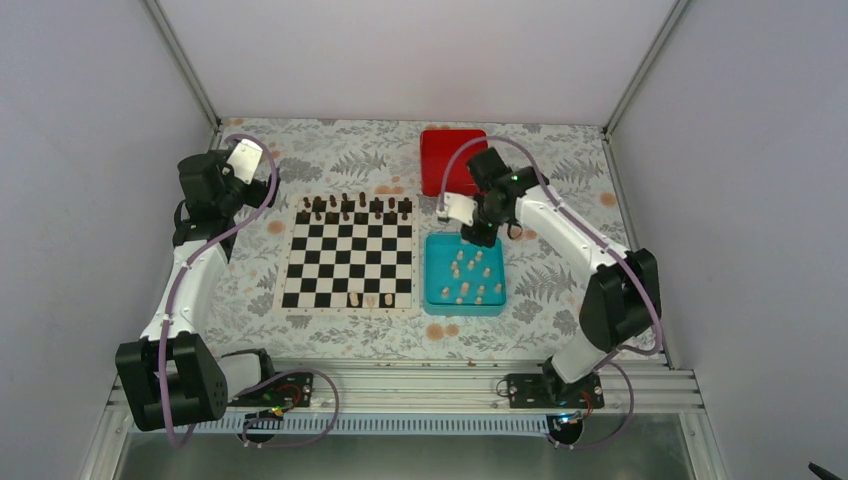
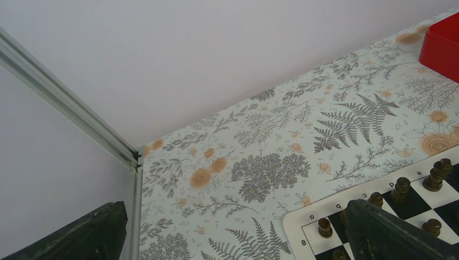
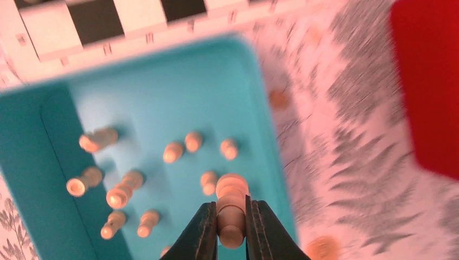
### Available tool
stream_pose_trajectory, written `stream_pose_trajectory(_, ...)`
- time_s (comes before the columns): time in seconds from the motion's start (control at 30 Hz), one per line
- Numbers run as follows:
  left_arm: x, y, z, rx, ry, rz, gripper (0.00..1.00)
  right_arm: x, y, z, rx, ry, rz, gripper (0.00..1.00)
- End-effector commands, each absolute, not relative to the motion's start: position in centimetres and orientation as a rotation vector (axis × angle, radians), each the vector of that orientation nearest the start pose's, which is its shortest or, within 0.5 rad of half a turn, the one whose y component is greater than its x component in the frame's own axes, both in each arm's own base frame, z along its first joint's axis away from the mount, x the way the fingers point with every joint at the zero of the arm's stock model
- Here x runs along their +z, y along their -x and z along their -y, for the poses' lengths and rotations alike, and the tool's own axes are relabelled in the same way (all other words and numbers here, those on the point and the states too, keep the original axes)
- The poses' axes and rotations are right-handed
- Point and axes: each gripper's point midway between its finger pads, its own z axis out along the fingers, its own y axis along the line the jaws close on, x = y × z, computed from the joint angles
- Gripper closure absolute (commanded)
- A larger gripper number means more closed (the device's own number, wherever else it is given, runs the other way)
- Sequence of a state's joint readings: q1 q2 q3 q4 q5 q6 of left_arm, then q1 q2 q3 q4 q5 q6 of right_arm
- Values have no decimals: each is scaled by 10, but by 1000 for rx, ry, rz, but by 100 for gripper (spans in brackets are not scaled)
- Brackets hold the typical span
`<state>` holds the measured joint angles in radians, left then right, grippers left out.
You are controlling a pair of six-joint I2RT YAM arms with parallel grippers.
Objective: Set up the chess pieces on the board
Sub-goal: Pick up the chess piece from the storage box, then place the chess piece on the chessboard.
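The chequered board [image 1: 349, 252] lies mid-table, with dark chessmen along its far rows and three pale chess pieces [image 1: 353, 299] on its near row. Several pale pieces [image 1: 473, 275] stand and lie in the teal tray [image 1: 464, 306]. My right gripper [image 1: 482, 236] hovers over the tray's far edge. In the right wrist view it [image 3: 232, 219] is shut on a pale chess piece [image 3: 232, 200], lifted above the tray [image 3: 146, 97]. My left gripper [image 1: 254, 162] is open and empty, off the board's far left corner [image 2: 314, 216].
A red box [image 1: 452, 160] sits behind the teal tray and shows in the left wrist view [image 2: 441, 46]. White enclosure walls and aluminium posts [image 2: 65, 100] bound the floral table cover.
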<state>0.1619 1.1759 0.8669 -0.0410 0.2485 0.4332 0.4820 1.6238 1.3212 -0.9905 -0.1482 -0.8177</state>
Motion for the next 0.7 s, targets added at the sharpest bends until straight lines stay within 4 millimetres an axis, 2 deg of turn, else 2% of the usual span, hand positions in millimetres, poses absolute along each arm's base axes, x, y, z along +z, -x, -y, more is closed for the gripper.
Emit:
stream_pose_trajectory(0.0, 270, -395, -22, 156, -424, -1835, 0, 187, -295, -222, 127, 1792, -2106, 91)
stream_pose_trajectory(0.03, 270, -395, -22, 158, -423, -1834, 0, 203, -295, -240, 134, 1812, -2045, 92)
stream_pose_trajectory(0.07, 271, -394, -22, 161, -422, -1833, 0, 211, -294, -256, 143, 1839, -2004, 92)
stream_pose_trajectory(0.2, 274, -394, -26, 176, -414, -1826, 0, 227, -284, -324, 187, 1949, -1836, 92)
stream_pose_trajectory(0.3, 277, -393, -35, 195, -401, -1823, 0, 228, -273, -374, 207, 2038, -1716, 92)
stream_pose_trajectory(0.47, 280, -388, -60, 218, -366, -1832, 0, 201, -250, -441, 256, 2182, -1576, 92)
stream_pose_trajectory(0.57, 278, -382, -74, 221, -349, -1842, 0, 178, -234, -467, 278, 2252, -1515, 93)
stream_pose_trajectory(0.67, 273, -376, -83, 227, -342, -1853, 0, 153, -219, -484, 312, 2311, -1483, 93)
